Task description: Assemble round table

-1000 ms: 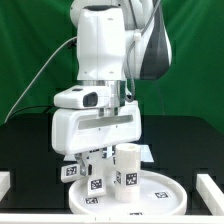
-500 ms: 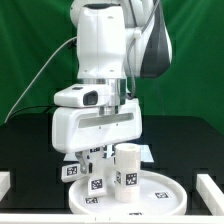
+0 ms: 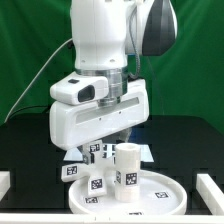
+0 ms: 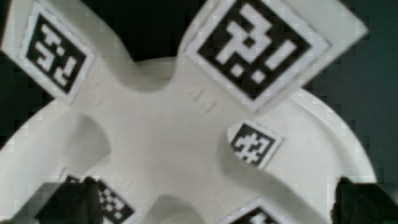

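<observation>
A large rimmed round disc of white plastic (image 3: 160, 200) lies flat on the black table (image 3: 30, 140), near its front edge, and the thick white cylindrical leg (image 3: 128, 165) stands upright on it, close to the middle, with a square tag facing the camera. The white robot arm (image 3: 105, 60) hangs over the disc's far rim, towards the exterior view's left of the leg and just clear of it. In the wrist view the white cross-shaped foot piece (image 4: 160, 120) fills the frame, two of its tagged arms spreading from a round hub. The gripper (image 4: 221, 203) has its dark fingertips (image 4: 80, 200) set wide apart with white plastic between them, though whether they clamp it I cannot tell. Bare black table lies open to both sides of the disc, out to white blocks (image 3: 212, 185) at the front corners.
</observation>
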`<state>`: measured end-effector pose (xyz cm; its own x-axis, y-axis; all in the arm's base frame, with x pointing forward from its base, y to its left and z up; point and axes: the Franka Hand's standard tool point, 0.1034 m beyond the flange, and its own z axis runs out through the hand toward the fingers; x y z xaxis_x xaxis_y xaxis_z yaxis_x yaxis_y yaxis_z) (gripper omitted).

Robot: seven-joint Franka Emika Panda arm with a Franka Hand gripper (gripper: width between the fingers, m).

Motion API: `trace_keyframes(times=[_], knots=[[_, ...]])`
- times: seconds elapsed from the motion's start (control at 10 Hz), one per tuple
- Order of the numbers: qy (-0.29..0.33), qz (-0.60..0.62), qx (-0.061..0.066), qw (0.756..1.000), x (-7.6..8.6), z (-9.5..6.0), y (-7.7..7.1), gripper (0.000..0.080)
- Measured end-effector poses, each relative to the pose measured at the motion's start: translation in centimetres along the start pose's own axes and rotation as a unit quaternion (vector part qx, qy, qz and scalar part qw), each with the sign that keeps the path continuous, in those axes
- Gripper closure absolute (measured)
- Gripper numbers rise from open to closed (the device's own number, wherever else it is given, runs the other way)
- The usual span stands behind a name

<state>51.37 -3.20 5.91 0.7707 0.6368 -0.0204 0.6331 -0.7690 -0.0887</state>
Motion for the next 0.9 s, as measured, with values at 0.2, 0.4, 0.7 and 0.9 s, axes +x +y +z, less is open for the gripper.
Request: trace_keyframes(times=[0.2, 0.4, 0.7, 0.9], knots=[[-0.001, 0.0, 0.001, 1.0, -0.1, 0.1, -0.1, 0.0151], [-0.018, -0.02, 0.025, 0.999, -0.4, 0.0, 0.5, 0.0151], [-0.023, -0.044, 0.037, 0.998, -0.7, 1.0, 1.7, 0.0151], [-0.027, -0.041, 0.042, 0.998, -1.2, 1.7, 1.6, 0.0151]])
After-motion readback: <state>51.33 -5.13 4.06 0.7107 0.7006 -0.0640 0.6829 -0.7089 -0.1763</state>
